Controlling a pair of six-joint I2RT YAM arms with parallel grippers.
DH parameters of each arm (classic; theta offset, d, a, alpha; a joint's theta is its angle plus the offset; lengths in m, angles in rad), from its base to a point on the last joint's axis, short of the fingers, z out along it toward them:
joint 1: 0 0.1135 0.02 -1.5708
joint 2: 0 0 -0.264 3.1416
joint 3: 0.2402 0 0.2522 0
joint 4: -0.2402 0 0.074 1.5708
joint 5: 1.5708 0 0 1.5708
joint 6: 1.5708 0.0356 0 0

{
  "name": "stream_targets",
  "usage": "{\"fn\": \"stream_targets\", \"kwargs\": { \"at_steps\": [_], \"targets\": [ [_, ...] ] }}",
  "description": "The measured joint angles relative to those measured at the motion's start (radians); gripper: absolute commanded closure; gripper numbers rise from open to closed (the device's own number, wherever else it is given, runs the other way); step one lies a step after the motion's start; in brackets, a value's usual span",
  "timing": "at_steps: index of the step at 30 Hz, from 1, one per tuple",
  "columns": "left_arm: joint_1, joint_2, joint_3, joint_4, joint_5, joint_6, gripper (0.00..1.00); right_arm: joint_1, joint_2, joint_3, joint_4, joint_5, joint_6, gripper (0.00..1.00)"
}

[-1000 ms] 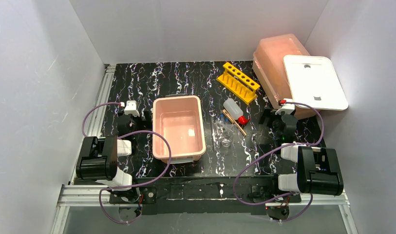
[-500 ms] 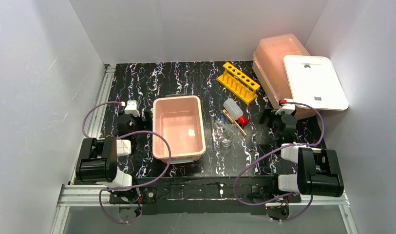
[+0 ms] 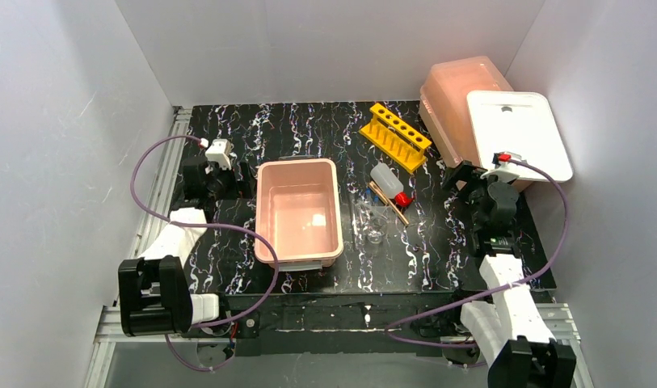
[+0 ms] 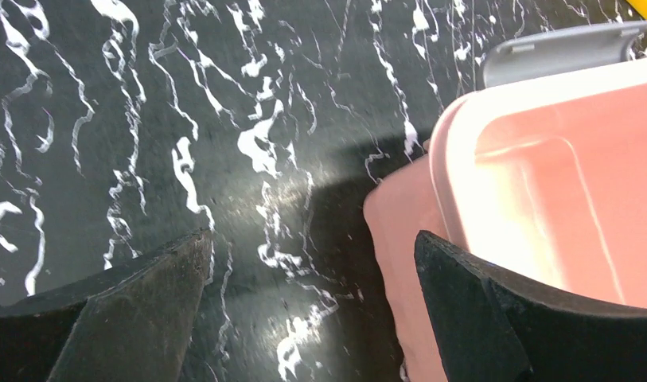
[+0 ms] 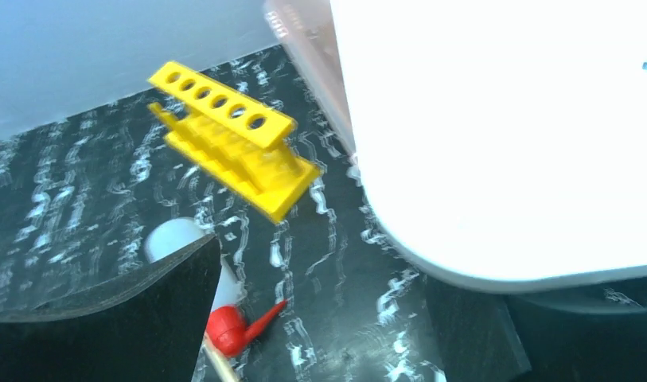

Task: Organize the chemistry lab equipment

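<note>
Right hand [image 3: 464, 176] fully spread, empty, right of yellow tube rack [image 3: 396, 136]; red-capped bottle [image 3: 389, 184] on near side of rack, leftward of hand. Left hand [image 3: 232, 174] spread, empty.

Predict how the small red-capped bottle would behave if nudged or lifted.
The bottle lies on its side and looks round, so a sideways nudge would probably roll it. Its translucent, plastic-looking body suggests it is light, perhaps squeezable. Whether it holds liquid cannot be told.
</note>
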Motion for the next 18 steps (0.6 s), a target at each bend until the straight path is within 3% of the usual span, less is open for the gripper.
{"fn": "stream_targets", "kwargs": {
  "at_steps": [6,15,18],
  "targets": [
    [0.000,-0.002,0.140,-0.243,0.035,-0.026,0.00,0.048,-0.022,0.097,-0.178,-0.145,0.069,0.00],
    [0.000,-0.019,0.327,-0.497,0.059,-0.016,0.00,0.357,-0.017,0.082,-0.262,-0.093,0.104,0.00],
    [0.000,-0.019,0.406,-0.572,0.114,-0.031,0.01,0.507,0.083,0.102,-0.284,-0.013,0.101,0.00]
  ]
}}
